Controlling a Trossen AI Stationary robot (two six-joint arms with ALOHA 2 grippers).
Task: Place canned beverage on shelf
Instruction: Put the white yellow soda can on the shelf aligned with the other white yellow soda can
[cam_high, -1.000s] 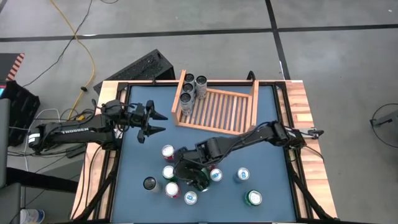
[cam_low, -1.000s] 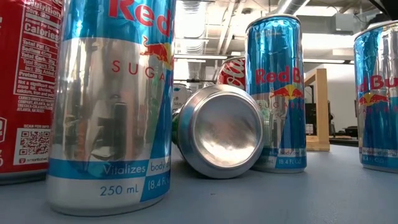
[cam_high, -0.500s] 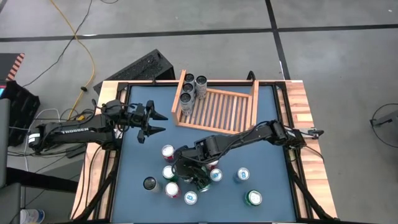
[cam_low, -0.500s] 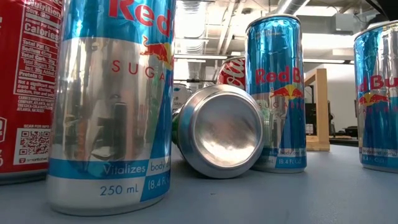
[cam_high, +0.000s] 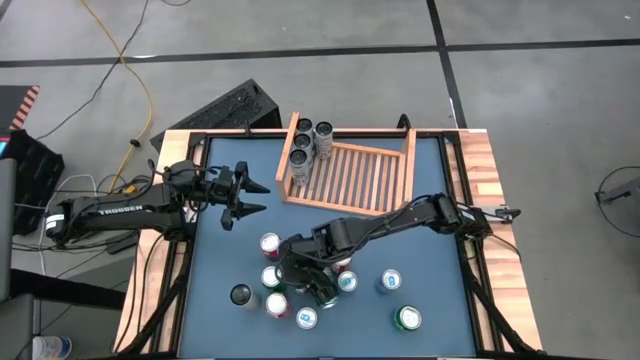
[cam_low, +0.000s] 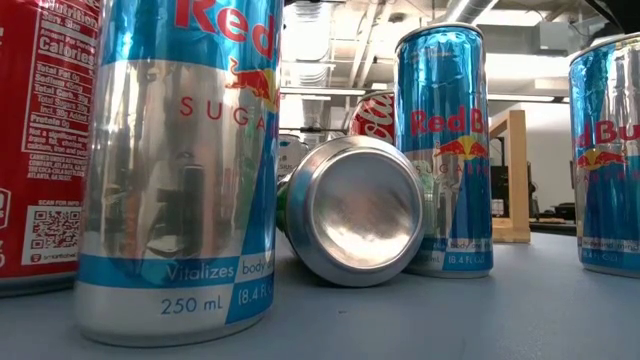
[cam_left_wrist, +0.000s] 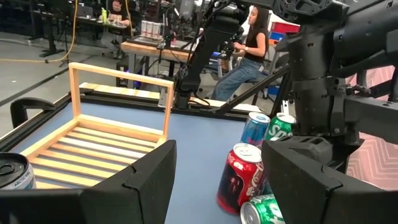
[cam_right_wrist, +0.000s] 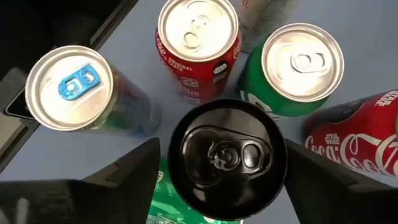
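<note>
A black-topped can (cam_right_wrist: 227, 155) stands upright among several other cans on the blue table. My right gripper (cam_right_wrist: 222, 163) slants down over it, open, one finger on each side of its top. In the high view this gripper (cam_high: 314, 284) covers that can. The shelf (cam_high: 352, 178), a light wooden slatted tray, sits at the far middle of the table, with several cans (cam_high: 306, 150) upright in its far left corner. My left gripper (cam_high: 256, 198) waits open at the table's left, level and clear of everything. My right gripper comes at the black-topped can from above on a slant, its fingers (cam_right_wrist: 127, 177) beside the can's upper wall (cam_right_wrist: 180, 180). A thin gap shows at one finger. At the other finger I cannot tell whether it touches. The can stands upright on the table.
Close around the black-topped can stand a blue-tabbed can (cam_right_wrist: 68, 87), a red cola can (cam_right_wrist: 198, 37) and a green can (cam_right_wrist: 301, 62); a red can (cam_right_wrist: 357, 146) stands beside them. More cans (cam_high: 390, 282) stand near the front edge. People sit at desks (cam_left_wrist: 252, 43) beyond the table.
</note>
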